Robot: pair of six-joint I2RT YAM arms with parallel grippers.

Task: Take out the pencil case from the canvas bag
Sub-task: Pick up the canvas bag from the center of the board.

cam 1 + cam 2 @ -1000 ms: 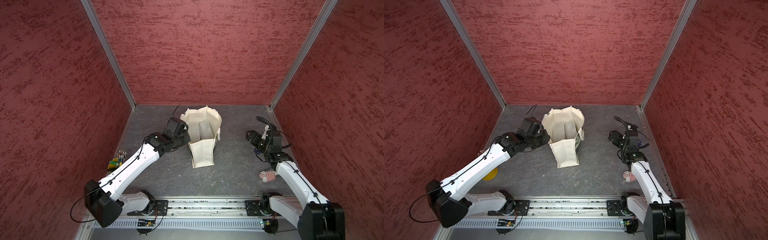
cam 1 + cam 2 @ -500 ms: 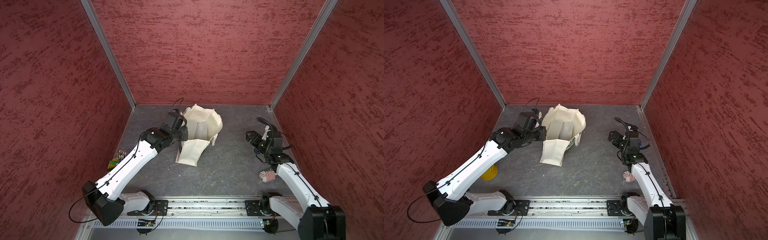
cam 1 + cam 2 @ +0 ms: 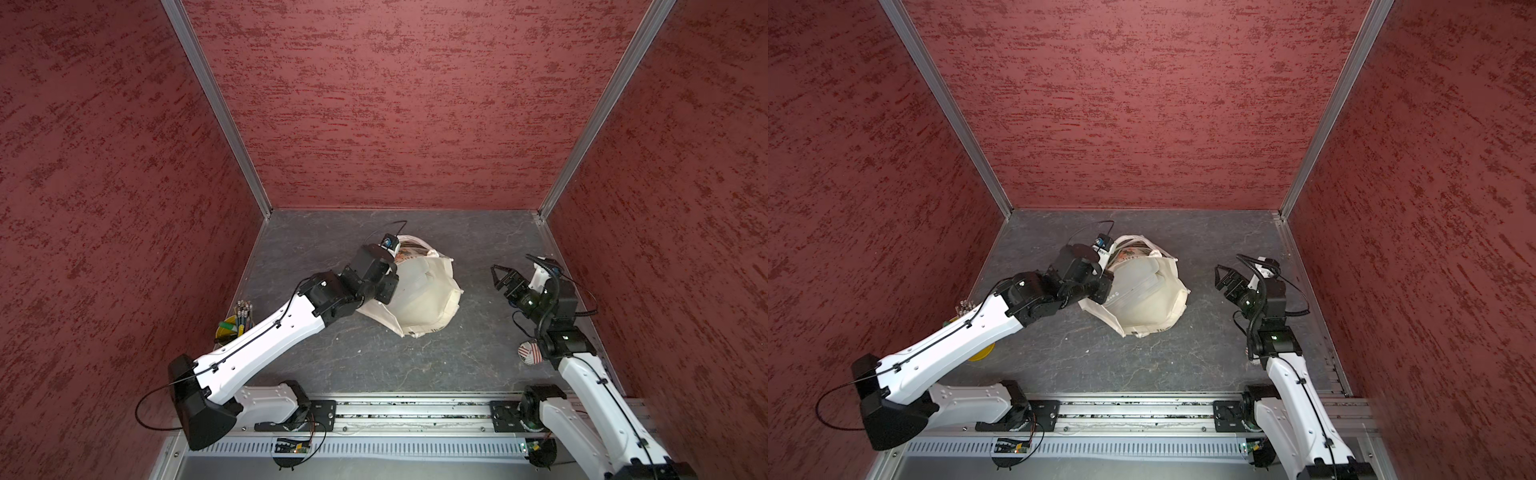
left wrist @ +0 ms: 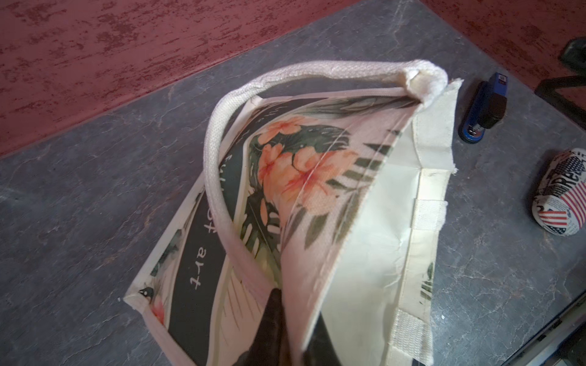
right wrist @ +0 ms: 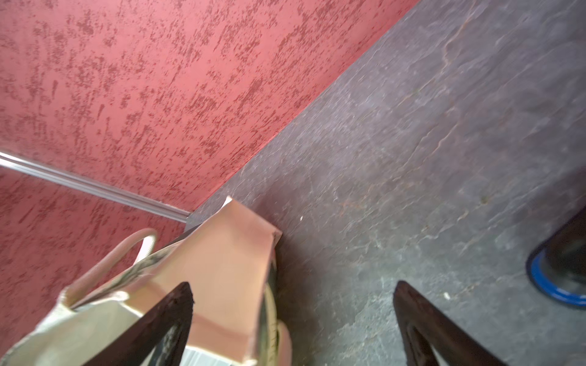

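Both top views looked down into a red-walled booth with a grey stone-patterned table (image 3: 415,374). At the lower left of the frame, a yellow cup of pencils (image 3: 229,329) stood beside the white left arm. Left of centre, the left gripper (image 4: 295,312) was clamped on the printed wall of the cream-white, flower-printed canvas bag (image 3: 419,291), just beside a rope handle, as the left wrist view showed.

A second before, the bag had stood upright with its narrow end toward the lower edge. It had since been turned and shifted a little toward the right and the lower edge, and it lay slumped at centre with its inside showing to the camera. The pencil case was not out on the table. A pale rounded bulge (image 3: 1152,280) inside the bag was probably it, though that could not be confirmed.

Right of centre, well apart from the bag, the right gripper (image 3: 495,277) had risen slightly, jaws spread wide and empty. A flag-printed pouch (image 3: 528,352) lay at far right, and the left wrist view showed a blue stapler (image 4: 483,109) near the bag.

Judged from this, the opening was now exposed for a reach inside, but the removal had not begun.
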